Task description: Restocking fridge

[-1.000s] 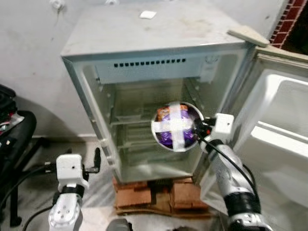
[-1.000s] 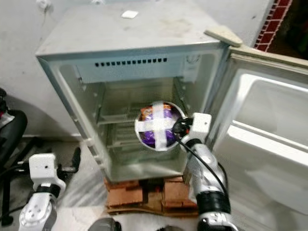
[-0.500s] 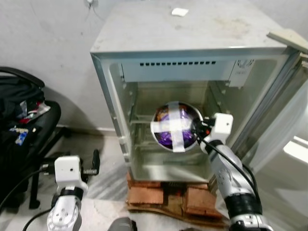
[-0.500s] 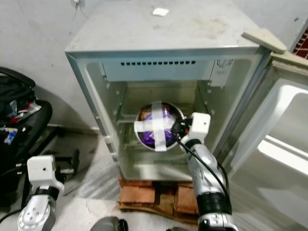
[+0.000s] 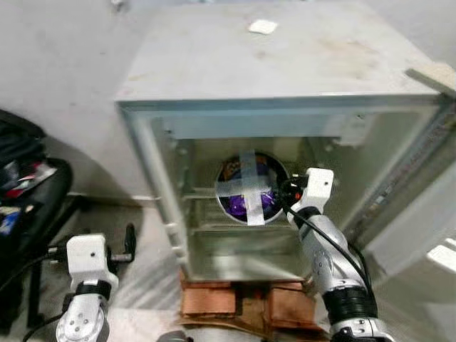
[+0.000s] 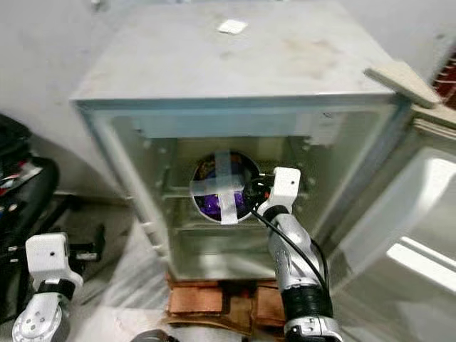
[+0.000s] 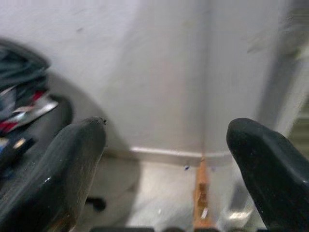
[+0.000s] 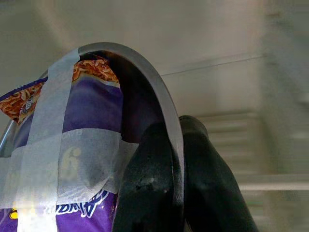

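Right claw grips taped bowl inside open fridge.

A small grey fridge stands on a base of reddish bricks, which rest on a pale, streaked floor. The fridge's flat top is scuffed and stained, and a small white square scrap lies on it near the back edge. A flat beige slab rests on the top's right front corner, jutting past the edge. The door stands open to the right. Inside, a wire shelf crosses the compartment about halfway up, above the bare fridge bottom. A black chair stands on the floor, left of the fridge, with some clutter on it.
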Tool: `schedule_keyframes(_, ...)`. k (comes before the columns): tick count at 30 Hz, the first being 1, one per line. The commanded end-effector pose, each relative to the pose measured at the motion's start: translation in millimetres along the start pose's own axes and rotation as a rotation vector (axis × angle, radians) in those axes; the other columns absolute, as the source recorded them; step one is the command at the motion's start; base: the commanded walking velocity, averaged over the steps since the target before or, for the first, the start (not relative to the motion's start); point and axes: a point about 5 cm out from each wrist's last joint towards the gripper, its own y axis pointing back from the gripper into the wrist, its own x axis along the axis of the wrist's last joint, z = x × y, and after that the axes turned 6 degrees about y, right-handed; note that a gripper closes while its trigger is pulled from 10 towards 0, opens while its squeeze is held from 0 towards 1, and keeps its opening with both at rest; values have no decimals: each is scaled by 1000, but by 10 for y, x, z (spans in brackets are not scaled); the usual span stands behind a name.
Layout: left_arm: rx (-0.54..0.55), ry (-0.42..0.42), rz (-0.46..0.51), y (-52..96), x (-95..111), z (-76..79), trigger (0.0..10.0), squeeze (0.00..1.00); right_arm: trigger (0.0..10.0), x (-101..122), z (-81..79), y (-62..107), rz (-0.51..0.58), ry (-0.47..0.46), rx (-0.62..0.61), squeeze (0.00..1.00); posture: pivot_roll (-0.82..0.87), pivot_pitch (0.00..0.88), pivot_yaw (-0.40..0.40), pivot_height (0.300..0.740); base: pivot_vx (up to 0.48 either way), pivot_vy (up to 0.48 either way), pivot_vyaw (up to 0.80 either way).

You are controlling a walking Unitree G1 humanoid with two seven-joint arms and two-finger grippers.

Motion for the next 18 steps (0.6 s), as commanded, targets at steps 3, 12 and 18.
schedule_keyframes(3,-27,19,1,1,-4,69,10000,0,10000,93,112,21,43,16,-38,0,26,58,16,735,0,0,0)
schedule_keyframes(12,-28,25,-1,27,-9,92,10000,0,10000,79,108,33,43,12,-34,0,28,64,14,735,0,0,0)
schedule_keyframes(18,-15,22,-13,94,-18,82,10000,0,10000,71,135,23,33,30,-70,0,42,82,11,735,0,0,0)
